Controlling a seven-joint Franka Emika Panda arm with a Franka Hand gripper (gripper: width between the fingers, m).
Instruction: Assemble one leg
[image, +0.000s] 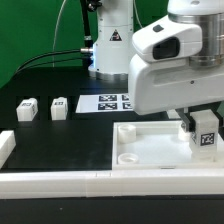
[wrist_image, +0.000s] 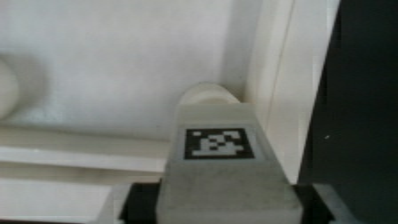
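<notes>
Far out at nine o'clock in the exterior view, a short border bar (image: 5, 148) lay on the black table (image: 60, 135), with a long border bar (image: 100, 182) running across at six o'clock. A little in from nine o'clock, two loose blocks (image: 26, 108) (image: 59, 107) stood side by side but apart, each showing a tag. Toward the centre, just short of twelve o'clock from the middle, the marker board (image: 112, 102) lay flat, and behind it at twelve o'clock rose my arm base (image: 110, 45).

From the centre on toward four o'clock the large flat panel (image: 160, 147) rested on the table, its round corner hole (image: 128, 157) at its nine-o'clock end.

At three o'clock my pincer (image: 204, 122) hung over the panel's far end, clamped on the leg (image: 207, 140), whose tag faced the camera. The leg was upright, low over that end of the panel; whether it touched the panel I could not tell.

In the wrist view the leg (wrist_image: 215, 150) filled the middle between my dark fingers (wrist_image: 143, 205), its tag plain, with the pincer (wrist_image: 217, 200) closed against both of its sides. The white panel (wrist_image: 107, 90) lay beyond it, and the table (wrist_image: 365, 100) showed alongside.
</notes>
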